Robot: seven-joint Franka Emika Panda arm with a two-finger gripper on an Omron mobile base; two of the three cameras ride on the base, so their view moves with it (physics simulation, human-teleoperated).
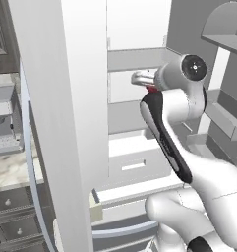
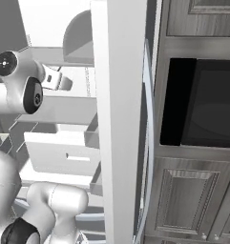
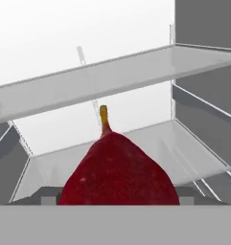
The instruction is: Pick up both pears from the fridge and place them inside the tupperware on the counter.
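Gripper (image 1: pixel 142 78) is inside the fridge (image 1: pixel 66 98), reaching over a white shelf (image 1: pixel 134 59) in the upper part of the compartment. In the hand view the fingertips show on both sides of the fruit, but whether the fingers are clamped on it or released cannot be told.

Red pear (image 3: pixel 118 174): very close to the hand camera, low and centred in the hand view, glossy dark red, upright with a short yellow-brown stem pointing up. In the left base view a small red patch shows just below the gripper, at the wrist end. Whether it rests on the shelf or is lifted clear cannot be told.

Surroundings in the hand view: a translucent glass shelf (image 3: pixel 136 72) runs across above the pear, a second shelf (image 3: pixel 184 153) lies beyond and beneath it, and grey side walls stand on both sides.

Lower in the fridge: a white drawer (image 1: pixel 137 165) with a slot handle, below the arm's forearm.

Fridge door (image 2: pixel 119 119) stands open, its edge upright through the middle of the right base view. Right of it: dark wood cabinets (image 2: pixel 193 200) and a black built-in oven recess (image 2: pixel 202 102).

Far left in the left base view: a strip of counter (image 1: pixel 9 170), marbled, over dark panelled drawers.
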